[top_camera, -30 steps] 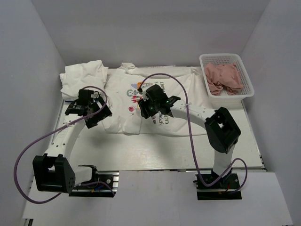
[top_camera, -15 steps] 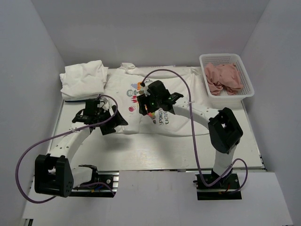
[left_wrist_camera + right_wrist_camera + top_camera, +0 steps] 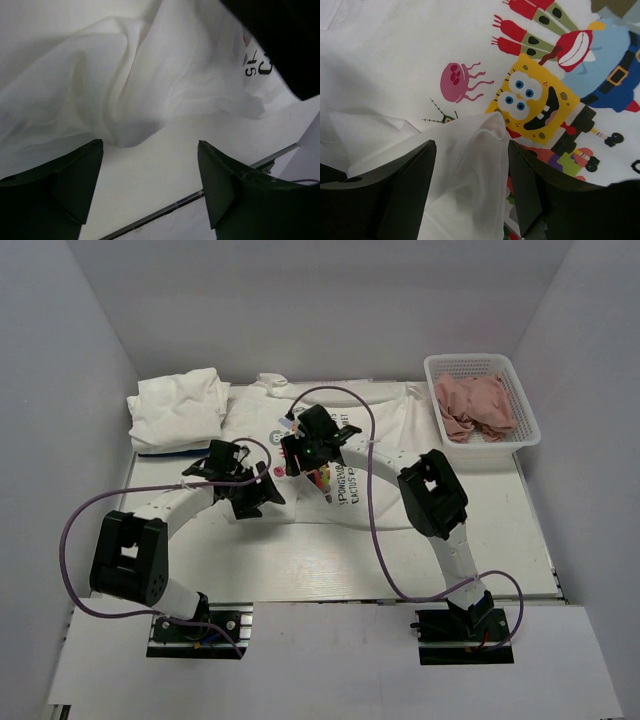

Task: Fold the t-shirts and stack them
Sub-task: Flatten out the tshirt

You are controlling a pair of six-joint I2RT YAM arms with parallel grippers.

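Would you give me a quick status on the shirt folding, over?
Left end effector open, empty, at edge of the SpongeBob t-shirt. Right end effector open around a raised fold. Shirt mostly spread, not yet folded. Nothing in the way.

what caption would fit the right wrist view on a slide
Right gripper straddling a raised fold of the printed t-shirt, jaws apart, with the cartoon print just beyond.

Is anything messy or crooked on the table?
Yes. A loose flap of the printed t-shirt lies bunched over its cartoon, between the right gripper's open fingers. Also, the pink cloth sits crumpled in the basket.
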